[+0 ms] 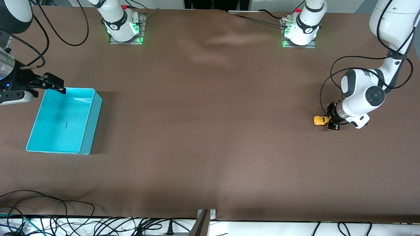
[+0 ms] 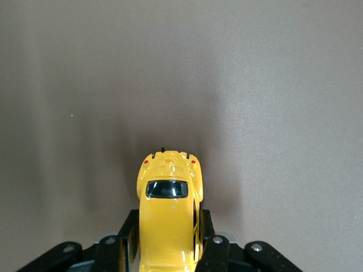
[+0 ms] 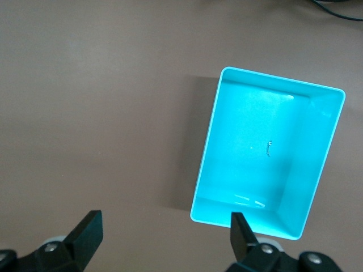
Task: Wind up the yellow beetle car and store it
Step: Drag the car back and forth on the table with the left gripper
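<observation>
brown table (image 1: 210, 131) with cables along its near edge. left hand (image 1: 329, 120) grips yellow beetle car (image 1: 321, 120) on the table. right hand (image 1: 49, 86) waits open over cyan bin (image 1: 88, 131).

I see the beetle car (image 1: 321, 120) sitting on the surface (image 1: 210, 137) at the left arm's end, clamped between the left tool's (image 1: 329, 120) fingers. The bin (image 1: 86, 131) stands well apart at the right arm's end. My right tool (image 1: 55, 84) hangs, fingers spread, seemingly over the bin's rim.

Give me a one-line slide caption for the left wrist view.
Left gripper shut on the yellow beetle car, low over the brown table.
</observation>
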`<state>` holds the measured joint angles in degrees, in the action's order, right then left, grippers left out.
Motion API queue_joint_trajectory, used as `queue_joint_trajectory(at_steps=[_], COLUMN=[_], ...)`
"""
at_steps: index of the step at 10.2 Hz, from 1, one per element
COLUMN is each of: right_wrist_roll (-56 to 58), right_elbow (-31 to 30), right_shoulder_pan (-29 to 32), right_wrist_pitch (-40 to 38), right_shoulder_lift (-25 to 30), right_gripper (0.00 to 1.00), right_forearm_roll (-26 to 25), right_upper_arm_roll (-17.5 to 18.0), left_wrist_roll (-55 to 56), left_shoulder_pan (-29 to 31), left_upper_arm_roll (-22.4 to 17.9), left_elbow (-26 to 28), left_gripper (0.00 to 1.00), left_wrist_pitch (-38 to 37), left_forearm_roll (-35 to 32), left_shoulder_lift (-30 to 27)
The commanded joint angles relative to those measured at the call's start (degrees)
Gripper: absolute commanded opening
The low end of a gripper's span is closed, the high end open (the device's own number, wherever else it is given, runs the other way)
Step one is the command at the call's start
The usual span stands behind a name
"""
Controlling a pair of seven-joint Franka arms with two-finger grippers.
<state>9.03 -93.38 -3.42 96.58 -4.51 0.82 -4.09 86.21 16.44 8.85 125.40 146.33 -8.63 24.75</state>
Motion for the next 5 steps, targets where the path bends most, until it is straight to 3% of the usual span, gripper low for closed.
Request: queue_joint_trajectory(at_steps=[1, 2, 5], right_wrist_roll=[-0.68, -0.59, -0.59], right_elbow=[-1.72, -1.63, -1.63], right_shoulder_pan=[-0.18, -0.18, -0.18], right_wrist_pitch=[0.9, 0.9, 0.9], right_shoulder_lift=[1.52, 1.52, 1.61], right_gripper=[1.0, 1.0, 1.0], right_forearm_roll=[0.58, 0.58, 0.58], right_upper_arm_roll=[-0.04, -0.04, -0.04], left_wrist_roll=[0.45, 1.67, 2.56], left_shoulder_pan=[1.31, 1.31, 1.32], left_upper_arm_roll=[0.2, 0.29, 0.29], left_elbow=[-1.38, -1.99, -2.09], left_gripper=[0.59, 1.0, 1.0], left_wrist_pitch=[0.63, 0.63, 0.63], left_forearm_roll=[-1.56, -1.39, -1.47], left_shoulder_lift=[1.09, 1.0, 0.92])
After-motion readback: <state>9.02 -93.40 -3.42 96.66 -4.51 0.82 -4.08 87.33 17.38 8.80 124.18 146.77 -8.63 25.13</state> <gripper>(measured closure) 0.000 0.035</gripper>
